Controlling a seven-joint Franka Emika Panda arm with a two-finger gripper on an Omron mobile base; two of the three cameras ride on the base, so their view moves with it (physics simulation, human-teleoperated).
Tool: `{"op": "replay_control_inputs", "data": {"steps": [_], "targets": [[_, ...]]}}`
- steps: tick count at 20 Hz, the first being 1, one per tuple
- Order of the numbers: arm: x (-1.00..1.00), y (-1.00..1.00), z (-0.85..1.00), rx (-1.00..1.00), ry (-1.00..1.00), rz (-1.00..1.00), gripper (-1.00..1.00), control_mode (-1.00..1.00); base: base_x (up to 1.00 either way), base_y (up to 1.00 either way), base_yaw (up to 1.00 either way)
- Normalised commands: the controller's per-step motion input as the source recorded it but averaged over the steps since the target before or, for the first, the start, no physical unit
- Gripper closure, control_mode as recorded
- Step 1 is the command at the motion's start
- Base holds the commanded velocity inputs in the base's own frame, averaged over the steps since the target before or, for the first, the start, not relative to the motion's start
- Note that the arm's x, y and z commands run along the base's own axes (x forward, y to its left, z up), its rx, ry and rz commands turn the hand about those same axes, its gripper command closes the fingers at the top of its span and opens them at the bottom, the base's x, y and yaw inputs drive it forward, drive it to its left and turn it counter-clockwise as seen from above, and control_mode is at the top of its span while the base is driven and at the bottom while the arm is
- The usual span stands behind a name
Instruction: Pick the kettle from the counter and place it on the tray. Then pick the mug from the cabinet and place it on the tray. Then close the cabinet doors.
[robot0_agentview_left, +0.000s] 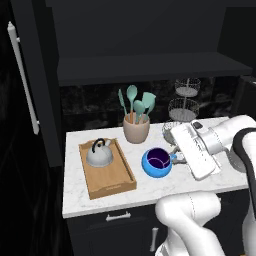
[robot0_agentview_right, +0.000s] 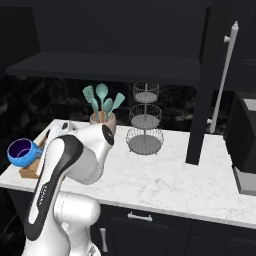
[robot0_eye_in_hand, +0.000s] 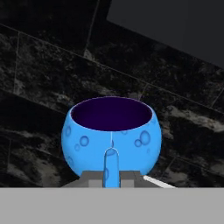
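Observation:
The grey kettle (robot0_agentview_left: 100, 154) stands on the far half of the wooden tray (robot0_agentview_left: 112, 186), at the left of the marble counter (robot0_agentview_left: 200, 187). My gripper (robot0_agentview_left: 176, 159) is shut on the side handle of the blue mug (robot0_agentview_left: 157, 162). It holds the mug upright just right of the tray's rim. In the hand view the mug (robot0_eye_in_hand: 111, 131) sits dead ahead, its handle between my fingertips (robot0_eye_in_hand: 92, 178). From the right base view the mug (robot0_agentview_right: 22, 152) hangs over the tray's end (robot0_agentview_right: 31, 171). The dark cabinet (robot0_agentview_left: 150, 67) stands open, with its doors (robot0_agentview_left: 25, 75) (robot0_agentview_right: 205, 100) swung out.
A beige crock of teal utensils (robot0_agentview_left: 136, 129) stands behind the mug. A wire tiered basket stand (robot0_agentview_left: 184, 107) (robot0_agentview_right: 145, 120) is at the back right. The open right door and its silver handle (robot0_agentview_right: 222, 75) jut over the counter. A dark appliance (robot0_agentview_right: 245, 145) sits at the far right.

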Motion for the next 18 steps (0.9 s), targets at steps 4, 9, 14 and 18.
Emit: {"op": "replay_control_inputs", "data": {"steps": [4, 9, 14, 18], "targets": [[0.10, 0.17, -0.40, -0.02, 0.00, -0.06, 1.00, -1.00, 0.00, 0.00, 0.00], [0.18, 0.09, -0.35, 0.00, 0.00, -0.01, 1.00, -1.00, 0.00, 0.00, 0.00], [0.19, 0.09, -0.35, 0.00, 0.00, 0.00, 1.00, -1.00, 0.00, 0.00, 0.00], [0.30, 0.18, -0.30, 0.00, 0.00, 0.00, 1.00, -1.00, 0.00, 0.00, 0.00]]}}
